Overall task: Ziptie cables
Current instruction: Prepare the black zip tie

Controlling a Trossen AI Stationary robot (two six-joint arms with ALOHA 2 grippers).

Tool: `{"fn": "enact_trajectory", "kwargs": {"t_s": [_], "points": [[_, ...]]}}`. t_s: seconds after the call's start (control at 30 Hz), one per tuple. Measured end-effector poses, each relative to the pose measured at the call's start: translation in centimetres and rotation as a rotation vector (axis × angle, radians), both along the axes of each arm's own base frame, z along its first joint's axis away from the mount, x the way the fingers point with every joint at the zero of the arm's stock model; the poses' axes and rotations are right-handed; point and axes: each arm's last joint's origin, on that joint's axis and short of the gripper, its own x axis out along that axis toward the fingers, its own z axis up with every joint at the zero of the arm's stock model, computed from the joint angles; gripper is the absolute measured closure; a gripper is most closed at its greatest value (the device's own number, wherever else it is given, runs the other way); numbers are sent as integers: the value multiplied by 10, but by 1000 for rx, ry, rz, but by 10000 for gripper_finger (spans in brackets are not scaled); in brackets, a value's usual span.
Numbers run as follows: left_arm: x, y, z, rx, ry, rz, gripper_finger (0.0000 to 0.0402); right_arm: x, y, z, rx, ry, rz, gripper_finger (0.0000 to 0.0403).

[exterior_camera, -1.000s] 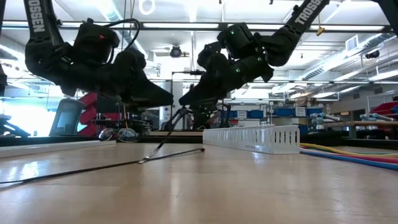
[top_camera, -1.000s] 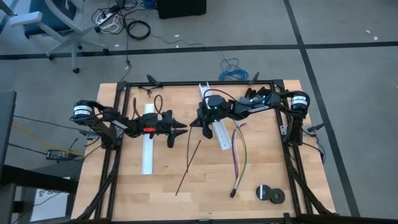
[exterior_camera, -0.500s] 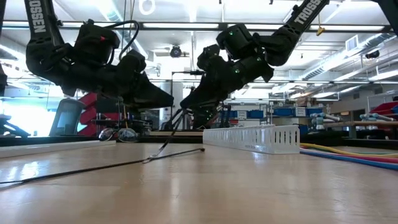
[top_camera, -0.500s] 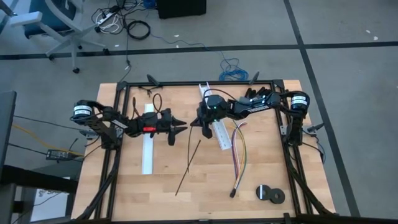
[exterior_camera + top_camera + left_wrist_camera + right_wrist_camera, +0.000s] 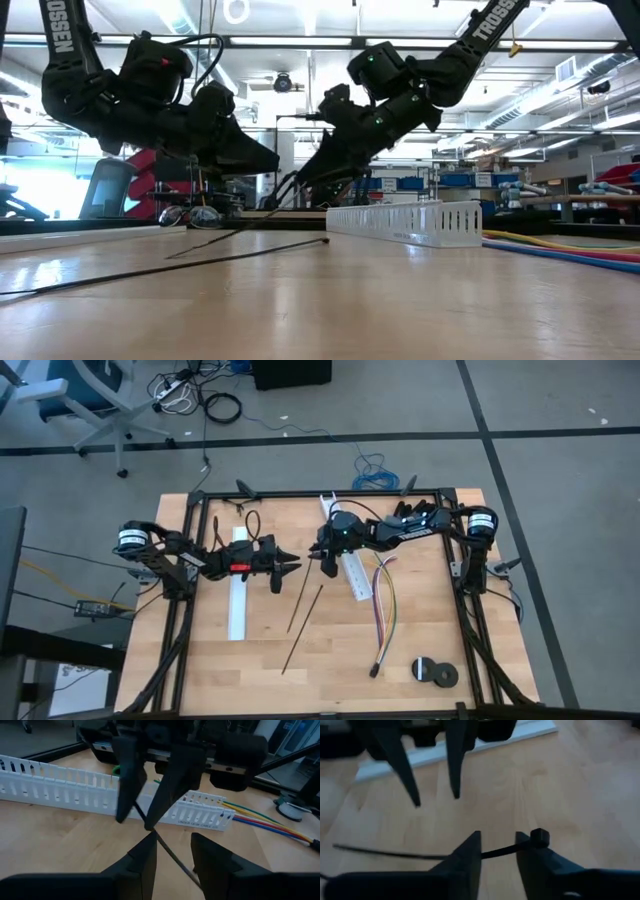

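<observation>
- High view: the left gripper [image 5: 293,568] and the right gripper [image 5: 318,556] meet tip to tip just beside the white slotted channel [image 5: 356,577], on its side away from the cables [image 5: 386,608]. We take this as a hand-over or threading spot, kept clear of the wires. One straight ziptie lies on the table on that same side of the channel; another slopes up from the table to the right gripper's fingers. The cables lie loose on the channel's other side, not yet bundled. Only this view shows how far apart strips and wires are.
- Low view: both grippers hang above the board beside the channel [image 5: 405,222]. A ziptie [image 5: 200,262] lies nearly flat on the wood, and neither gripper lifts it. This height is something the overhead picture cannot give.
- Left wrist view: the left gripper's fingers [image 5: 145,862] stand apart. A black strip runs through the gap without, as far as we can see, being pinched. Beyond it the right gripper hangs in front of the channel, and the coloured cables show behind the channel's end.
- Right wrist view: the right gripper's fingers [image 5: 465,857] are parted too. A ziptie crosses the gap, its square head [image 5: 540,838] by one finger, looking released rather than clamped. The left gripper's tips point down beyond it, with a second white channel [image 5: 485,745] behind them.
</observation>
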Motion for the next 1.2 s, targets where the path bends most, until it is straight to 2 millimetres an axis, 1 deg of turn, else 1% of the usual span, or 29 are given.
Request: {"fn": "enact_trajectory", "kwargs": {"t_s": [0.13,0.23,0.33,0.43,0.6,0.7,0.77,0.97,1.07,1.2], "points": [[0,0,0,-1,3,0,270,0,0,3,9,-14,-6,225],[0,0,0,-17,2,4,270,-1,-2,5,28,-15,-72,194],[0,0,0,-19,2,4,270,-1,-4,5,42,-16,-119,172],[0,0,-1,-20,5,4,270,0,-7,8,108,-54,-189,162],[0,0,-1,-29,9,6,270,3,-11,18,145,-166,-188,167],[-1,0,-3,-52,24,11,270,3,-11,19,132,-175,-181,177],[-1,0,-5,-65,41,13,270,2,-11,17,137,-150,-179,185],[-2,0,-10,-132,86,51,270,-5,-10,2,162,20,-223,212],[-3,2,-10,-190,75,127,270,-7,-6,-3,170,77,-222,226],[-3,4,-11,-295,55,227,270,-8,-4,-6,159,109,-209,242]]}}
